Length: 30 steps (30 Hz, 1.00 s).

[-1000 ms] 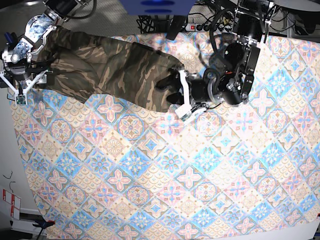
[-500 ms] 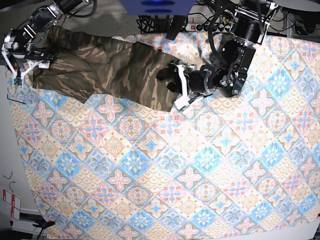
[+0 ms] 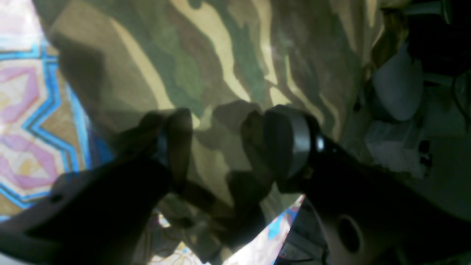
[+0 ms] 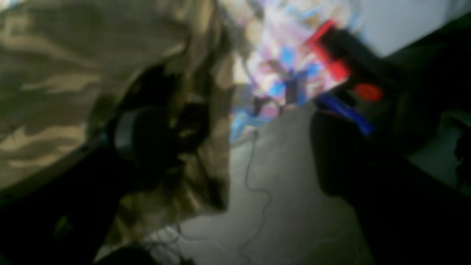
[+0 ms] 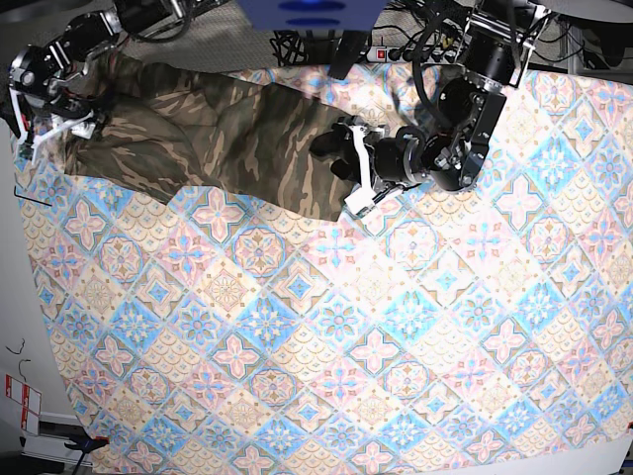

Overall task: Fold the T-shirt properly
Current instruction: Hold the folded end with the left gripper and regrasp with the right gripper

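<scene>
Along the far edge of the desk, the camouflage T-shirt point(image 5: 218, 139) is lying stretched out as a long, loose band on the patterned tablecloth point(image 5: 336, 327), running from the far left corner toward the middle of that edge. It is lying rumpled rather than flat, and no clean fold is showing yet.

At the corner end, my right claw point(image 5: 47, 99) is hanging over the very edge of the desk with its jaws standing wide apart. One finger point(image 4: 147, 140) is resting against the shirt's hem, the other is well clear of it, and bare floor is showing between them, so it is gripping nothing.

At the other end, my left claw point(image 5: 354, 183) is leaning down onto the cloth. Its jaws are sitting partly apart, over a smooth stretch of fabric. They are not pinching it.

As I am judging it, I am in the spreading stage: laying the shirt out before any fold, with one end set down and the other under my left claw.

Next, I am expecting to need both ends lying flat and square on the desk. Then I am going to want a fresh, low grip on a hem or sleeve edge, taking shirt only and none of the tablecloth beneath, with the corner end kept from slipping off the desk.
</scene>
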Available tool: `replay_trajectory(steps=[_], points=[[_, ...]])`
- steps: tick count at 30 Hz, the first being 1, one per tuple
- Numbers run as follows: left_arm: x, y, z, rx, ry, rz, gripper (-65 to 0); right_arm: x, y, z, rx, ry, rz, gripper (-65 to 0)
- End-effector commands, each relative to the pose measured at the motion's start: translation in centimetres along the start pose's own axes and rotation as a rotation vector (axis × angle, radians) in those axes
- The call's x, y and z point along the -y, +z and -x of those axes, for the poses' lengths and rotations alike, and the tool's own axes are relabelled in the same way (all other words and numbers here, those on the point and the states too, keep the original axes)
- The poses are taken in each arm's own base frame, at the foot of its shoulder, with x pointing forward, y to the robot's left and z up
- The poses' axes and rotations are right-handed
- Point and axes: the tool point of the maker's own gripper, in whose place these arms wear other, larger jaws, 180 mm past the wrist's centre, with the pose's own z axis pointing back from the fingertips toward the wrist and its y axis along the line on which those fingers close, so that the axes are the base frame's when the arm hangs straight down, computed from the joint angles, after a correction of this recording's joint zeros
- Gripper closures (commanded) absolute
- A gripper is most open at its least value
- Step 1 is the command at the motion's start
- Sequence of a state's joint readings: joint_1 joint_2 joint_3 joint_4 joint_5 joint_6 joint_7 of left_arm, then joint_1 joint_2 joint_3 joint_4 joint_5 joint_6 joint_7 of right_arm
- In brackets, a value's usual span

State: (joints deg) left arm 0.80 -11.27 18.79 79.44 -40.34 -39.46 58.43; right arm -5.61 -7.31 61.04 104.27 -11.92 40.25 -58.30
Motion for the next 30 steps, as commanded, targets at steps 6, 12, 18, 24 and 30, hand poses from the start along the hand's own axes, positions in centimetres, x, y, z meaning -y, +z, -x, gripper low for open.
replay_trajectory(steps=[6,12,18,24,30], points=[[0.3,0.1,-1.4,0.042,-0.02,0.013,-32.6,2.6,1.9,-0.7,-0.025,0.014,0.087,-57.4],[0.3,0.1,-1.4,0.04,-0.022,0.012,-32.6,0.3,2.0,-0.6,-0.034,-0.046,-0.038,-57.4],[-0.1,-0.2,-0.5,-0.013,-0.059,-0.02,-32.7,-0.3,2.7,-2.1,0.019,-0.069,-0.165,-57.4],[0.5,-0.6,-0.2,-0.031,-0.072,-0.006,-32.5,1.0,2.9,-1.5,0.019,-0.109,-0.139,-57.4],[0.4,-0.6,-0.3,-0.029,-0.072,-0.008,-32.5,-0.6,1.3,0.4,-0.039,-0.145,-0.219,-57.4]])
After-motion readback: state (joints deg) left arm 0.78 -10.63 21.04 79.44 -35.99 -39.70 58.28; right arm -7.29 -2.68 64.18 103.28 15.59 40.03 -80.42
